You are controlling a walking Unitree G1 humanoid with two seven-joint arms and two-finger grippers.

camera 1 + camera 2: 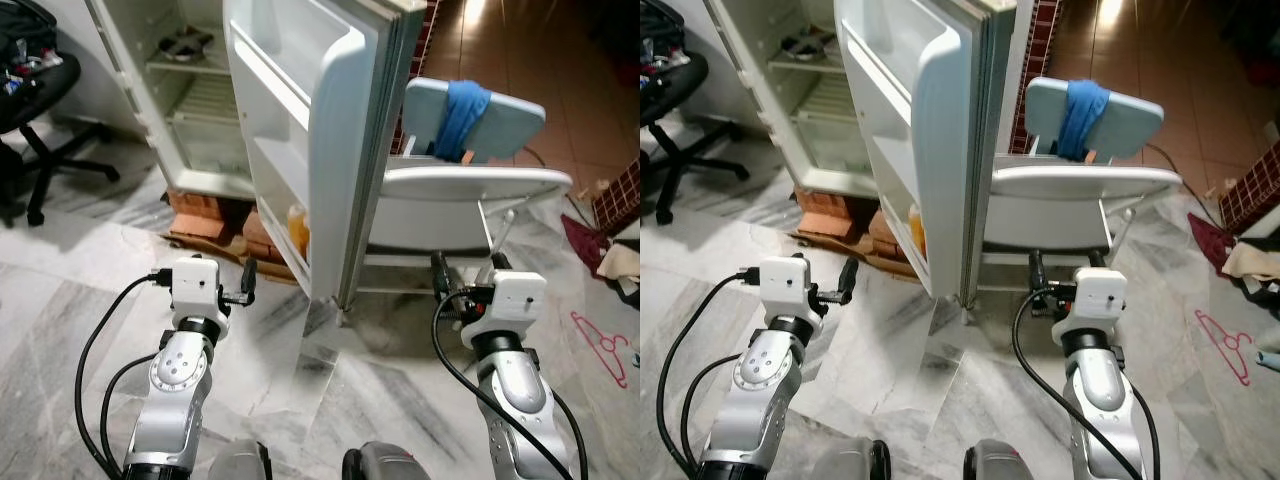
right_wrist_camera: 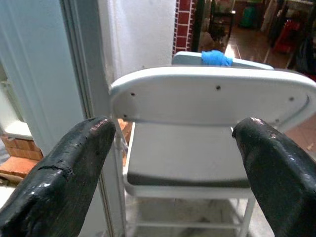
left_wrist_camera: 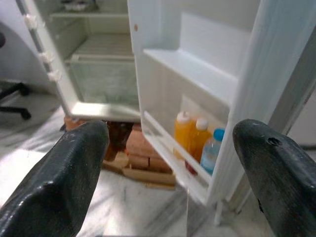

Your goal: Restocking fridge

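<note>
On the lowest door shelf (image 3: 170, 163) of the open fridge door (image 1: 340, 150) stand three bottles — two orange bottles (image 3: 190, 138) and one clear bottle with a blue cap (image 3: 211, 153), close together; from the head views just one orange shape shows at that shelf. Upper two door shelves look bare. Fridge cabinet (image 1: 185, 110): wire shelves mostly bare, one dark item on the top shelf, too small to identify. Judgement: restocking has barely started or is between loads, with most shelf space unfilled. Left tool (image 1: 247, 283) is held low before the door, fingers spread wide, nothing between them. Right tool (image 1: 470, 278) is also spread and empty, facing one white folding chair (image 1: 465, 200) just beside the door's outer face; a second, pale blue chair (image 1: 510, 115) stands behind it with one blue cloth (image 1: 462, 115) draped over it. No stock to be loaded can be made out near either tool — supply location unknown. Also counted: one black office chair (image 1: 35, 100), one pink hanger (image 1: 603, 345) on the marble floor (image 1: 300, 400), bricks (image 1: 215, 215) under the fridge.
</note>
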